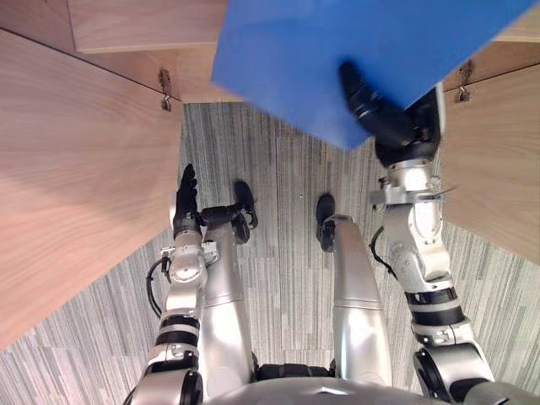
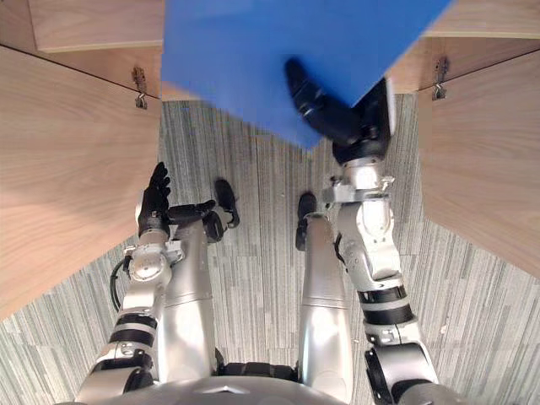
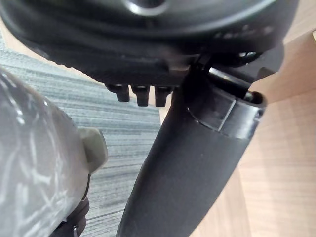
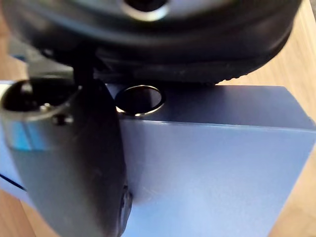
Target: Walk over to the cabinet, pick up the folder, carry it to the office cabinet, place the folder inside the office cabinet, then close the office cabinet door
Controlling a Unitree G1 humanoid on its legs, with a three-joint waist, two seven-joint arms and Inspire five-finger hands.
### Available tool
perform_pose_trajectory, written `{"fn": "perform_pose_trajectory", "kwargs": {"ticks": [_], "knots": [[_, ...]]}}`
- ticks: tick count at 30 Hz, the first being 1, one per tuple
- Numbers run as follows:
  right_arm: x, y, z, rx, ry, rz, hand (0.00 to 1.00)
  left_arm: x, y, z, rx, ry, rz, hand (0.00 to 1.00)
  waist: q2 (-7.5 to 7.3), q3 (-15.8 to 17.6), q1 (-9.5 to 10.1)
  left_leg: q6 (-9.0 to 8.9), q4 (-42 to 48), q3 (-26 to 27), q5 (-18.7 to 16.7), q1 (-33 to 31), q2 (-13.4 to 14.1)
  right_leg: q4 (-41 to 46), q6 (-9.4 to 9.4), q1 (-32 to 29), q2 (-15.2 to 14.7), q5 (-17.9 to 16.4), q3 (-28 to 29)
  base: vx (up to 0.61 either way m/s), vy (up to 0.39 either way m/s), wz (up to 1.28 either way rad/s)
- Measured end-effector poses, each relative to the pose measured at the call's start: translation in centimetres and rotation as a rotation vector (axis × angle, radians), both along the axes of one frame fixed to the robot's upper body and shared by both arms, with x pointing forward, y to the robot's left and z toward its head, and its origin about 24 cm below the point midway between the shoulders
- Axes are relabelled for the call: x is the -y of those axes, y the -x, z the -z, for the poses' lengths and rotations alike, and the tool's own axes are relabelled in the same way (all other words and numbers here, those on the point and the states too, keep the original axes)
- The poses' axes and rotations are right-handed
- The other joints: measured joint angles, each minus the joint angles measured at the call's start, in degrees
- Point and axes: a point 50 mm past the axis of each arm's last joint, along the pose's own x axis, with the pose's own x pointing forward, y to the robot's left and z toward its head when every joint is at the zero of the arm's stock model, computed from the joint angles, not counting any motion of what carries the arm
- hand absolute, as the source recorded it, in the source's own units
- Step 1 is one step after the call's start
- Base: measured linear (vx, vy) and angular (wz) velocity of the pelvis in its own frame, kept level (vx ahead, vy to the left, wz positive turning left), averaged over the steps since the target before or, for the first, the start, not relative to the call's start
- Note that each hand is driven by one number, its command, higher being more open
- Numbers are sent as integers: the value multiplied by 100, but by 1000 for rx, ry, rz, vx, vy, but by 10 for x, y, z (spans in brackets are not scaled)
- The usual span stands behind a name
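Observation:
A blue folder (image 1: pixel 337 51) is held up in front of me, tilted, with its lower corner over the carpet. My right hand (image 1: pixel 380 114) is shut on it near that corner, fingers lying across its face. In the right wrist view the thumb (image 4: pixel 69 163) presses on the folder (image 4: pixel 212 168), beside its metal ring hole (image 4: pixel 139 98). The wooden office cabinet (image 1: pixel 143 25) stands open just beyond the folder. My left hand (image 1: pixel 186 202) hangs low at the left, open with straight fingers and holding nothing.
The cabinet's left door (image 1: pixel 76 169) swings out wide on my left and its right door (image 1: pixel 498 152) on my right, each on a metal hinge (image 1: pixel 165 89). Grey striped carpet (image 1: pixel 287 169) runs between them.

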Motion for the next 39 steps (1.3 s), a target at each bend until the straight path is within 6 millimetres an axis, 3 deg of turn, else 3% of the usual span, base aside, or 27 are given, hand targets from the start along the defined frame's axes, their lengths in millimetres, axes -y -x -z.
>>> {"fn": "perform_pose_trajectory", "kwargs": {"ticks": [6, 15, 26, 27, 32, 34, 38, 39], "knots": [[16, -15, -19, 35, -304, -35, 0, 0, 0, 0, 1, 1, -1, 100, 0, -1, 12, -8, 14, -31, -12, -10, -4, 25, 3, 1, -5, -20, -20, -24, 60, 1], [6, -50, -49, 0, -558, -167, 0, 1, 0, 1, -6, 42, -25, 100, 4, -3, 29, -40, -164, -84, 89, 28, -56, -87, -2, 69, -51, -14, -102, -16, 73, 5], [11, -69, -66, -53, -742, -159, 0, 8, 1, 5, -15, 105, -33, 100, 28, -27, -41, -89, -662, -243, 451, 92, -258, -285, -94, 150, -322, 70, -451, -53, 61, 13], [10, -71, -72, -53, -751, -158, 100, 8, 1, 5, -15, 107, -35, 100, 28, -33, -32, -114, -800, -234, 510, 88, -263, -373, -114, 126, -388, 102, -535, -120, 55, 2], [13, -78, -90, -71, -762, -156, 100, 9, 1, 8, -26, 119, -41, 100, 43, -44, -21, -215, -1347, -228, 688, 122, -288, -703, -119, 96, -443, 224, -706, -88, 4, 10], [17, -83, -105, -76, -733, -143, 100, 11, 1, 10, -34, 127, -35, 100, 52, -50, -6, -277, -1696, -189, 738, 169, -315, -965, -181, 93, -494, 292, -817, -64, -22, 14], [27, -84, -121, -85, -693, -98, 100, 17, 1, 11, -40, 123, -12, 100, 81, -67, 84, -305, -2002, -190, 851, 189, -305, -1104, -199, 96, -525, 315, -950, -22, -18, 8], [28, -84, -123, -84, -667, -87, 100, 18, 1, 11, -39, 126, -7, 100, 93, -74, 76, -236, -1879, -186, 833, 165, -317, -1162, -219, 104, -559, 328, -1005, -6, -3, 6]]}}
